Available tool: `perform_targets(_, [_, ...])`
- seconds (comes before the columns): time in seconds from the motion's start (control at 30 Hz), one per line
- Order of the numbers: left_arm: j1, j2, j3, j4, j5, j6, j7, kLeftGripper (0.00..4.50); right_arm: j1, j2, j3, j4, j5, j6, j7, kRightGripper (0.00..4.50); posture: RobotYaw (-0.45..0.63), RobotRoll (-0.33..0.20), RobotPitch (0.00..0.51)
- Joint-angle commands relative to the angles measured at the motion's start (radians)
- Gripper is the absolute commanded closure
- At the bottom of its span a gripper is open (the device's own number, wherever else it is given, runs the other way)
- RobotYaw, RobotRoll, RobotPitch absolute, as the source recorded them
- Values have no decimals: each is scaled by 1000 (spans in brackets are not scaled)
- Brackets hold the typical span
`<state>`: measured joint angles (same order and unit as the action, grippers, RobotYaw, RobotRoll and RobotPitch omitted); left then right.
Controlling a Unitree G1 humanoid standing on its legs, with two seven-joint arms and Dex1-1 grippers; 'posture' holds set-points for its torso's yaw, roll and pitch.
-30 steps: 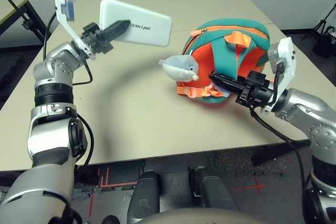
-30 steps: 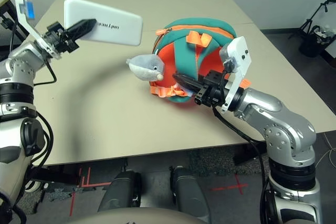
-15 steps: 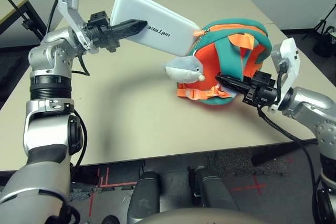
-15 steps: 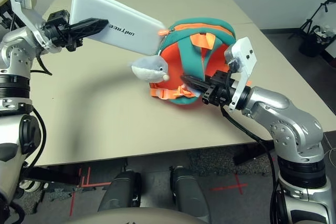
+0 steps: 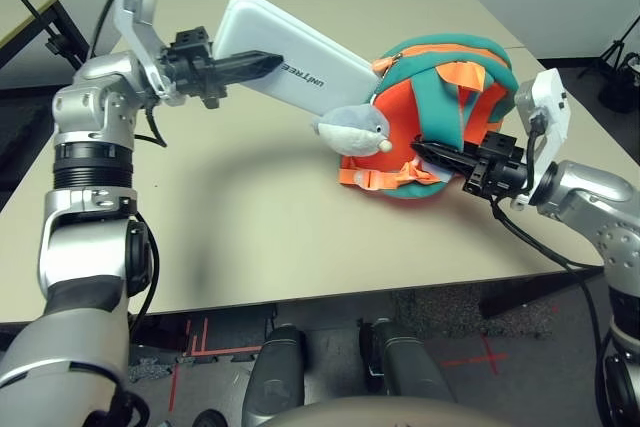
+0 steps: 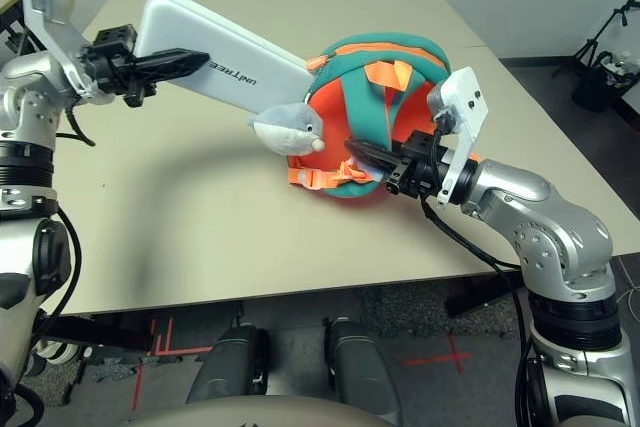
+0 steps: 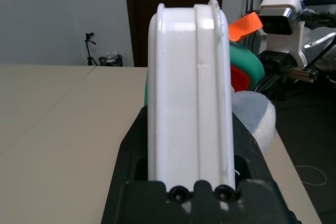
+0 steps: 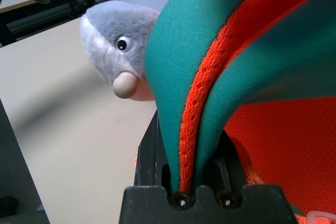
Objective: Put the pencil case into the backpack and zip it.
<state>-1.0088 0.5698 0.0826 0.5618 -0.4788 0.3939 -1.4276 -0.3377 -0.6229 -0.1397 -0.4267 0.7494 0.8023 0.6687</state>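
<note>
The left gripper (image 5: 262,64) is pinching the flat white pencil case (image 5: 300,69), poking it at the small orange-and-teal backpack (image 5: 440,117) on the tan table (image 5: 250,217). The right gripper (image 5: 432,155) is squeezing the backpack's teal strap (image 8: 210,66).

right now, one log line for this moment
left end effector: holds pencil case at backpack | right end effector: grips strap | unzipped

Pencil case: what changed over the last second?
The left gripper carried the pencil case across toward the backpack; its far end now meets the bag's top beside the plush toy. The right gripper stays clamped on a teal strap, and the backpack barely shifted.
</note>
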Motion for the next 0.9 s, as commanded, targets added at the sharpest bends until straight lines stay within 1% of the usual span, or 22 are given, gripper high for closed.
perform_targets(0.03, [-17, -36, -61, 30, 59, -86, -27, 3169, -7, -7, 15, -1, -3, -7, 16, 4332, 48, 0, 54])
perform_targets(0.23, [-40, -121, -70, 103, 82, -155, 4, 3169, 2, -10, 9, -13, -9, -6, 8, 4332, 29, 0, 48])
perform_targets(0.4, [-46, -205, -79, 171, 119, -247, 43, 3169, 2, -12, 12, -15, -13, -5, 8, 4332, 22, 0, 46])
perform_targets(0.53, [-49, -254, -86, 228, 152, -312, 56, 3170, -1, -12, 14, -15, -17, -5, 10, 4332, 18, 0, 47])
perform_targets(0.63, [-58, -310, -76, 274, 169, -384, 106, 3170, -2, -13, 16, -14, -23, -8, 8, 4332, 13, 0, 42])
perform_targets(0.7, [-65, -339, -64, 289, 165, -393, 126, 3170, -2, -13, 16, -16, -25, -7, 7, 4332, 8, 0, 41])
perform_targets(0.9, [-55, -389, -71, 339, 200, -463, 185, 3170, -2, -13, 16, -20, -29, -4, 3, 4332, 1, 0, 38])
